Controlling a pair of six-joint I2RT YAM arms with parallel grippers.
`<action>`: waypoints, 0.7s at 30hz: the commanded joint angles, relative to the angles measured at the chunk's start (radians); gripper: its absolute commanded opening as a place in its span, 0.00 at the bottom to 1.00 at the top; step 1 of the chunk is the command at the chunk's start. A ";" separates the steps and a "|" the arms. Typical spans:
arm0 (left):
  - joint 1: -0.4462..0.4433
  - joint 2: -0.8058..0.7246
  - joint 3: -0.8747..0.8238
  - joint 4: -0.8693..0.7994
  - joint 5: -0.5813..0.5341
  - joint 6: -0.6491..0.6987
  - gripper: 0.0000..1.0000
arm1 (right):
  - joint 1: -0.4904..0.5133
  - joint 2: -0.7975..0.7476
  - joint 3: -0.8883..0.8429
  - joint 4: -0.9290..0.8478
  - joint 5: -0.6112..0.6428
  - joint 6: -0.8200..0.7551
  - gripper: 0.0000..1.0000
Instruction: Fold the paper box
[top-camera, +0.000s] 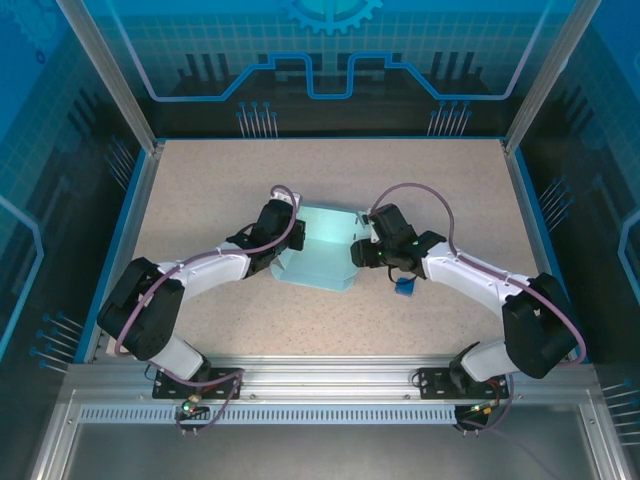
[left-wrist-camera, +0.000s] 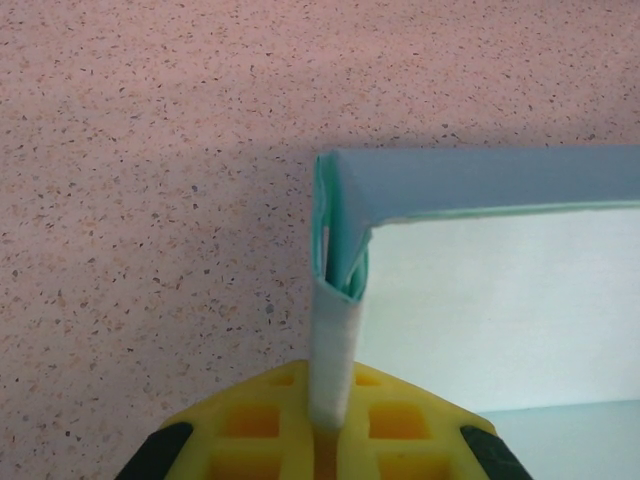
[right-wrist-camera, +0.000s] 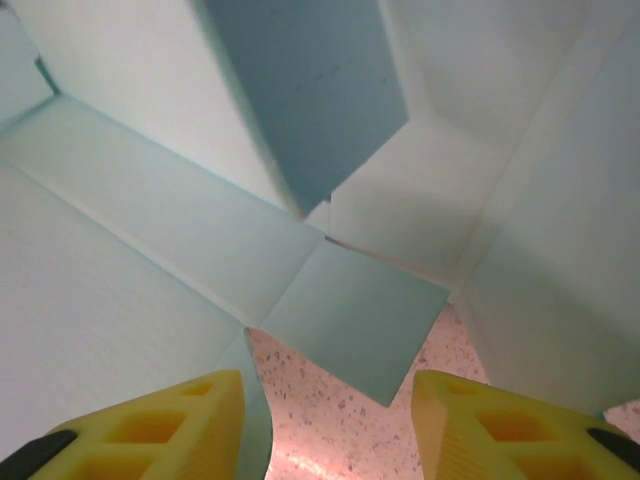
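Though part-folded — one paper box (top-camera: 322, 246)

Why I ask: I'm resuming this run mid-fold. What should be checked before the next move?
1. Left gripper shut on the box wall: ok.
2. Right gripper open, holding nothing: ok.
3. Blue cube apart from the box: ok.
4. Box folded shut: not ok, open on top, a flap lying flat.
5. Box sitting square on the table: cannot tell.
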 joint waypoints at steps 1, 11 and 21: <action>-0.007 -0.039 0.010 0.016 0.005 -0.018 0.00 | -0.035 -0.004 -0.016 0.081 -0.044 0.049 0.50; -0.007 -0.057 0.016 -0.003 0.001 -0.029 0.00 | -0.053 -0.010 -0.049 0.125 -0.092 0.115 0.50; -0.007 -0.071 0.011 -0.008 0.002 -0.044 0.00 | -0.073 -0.035 -0.091 0.175 -0.138 0.188 0.50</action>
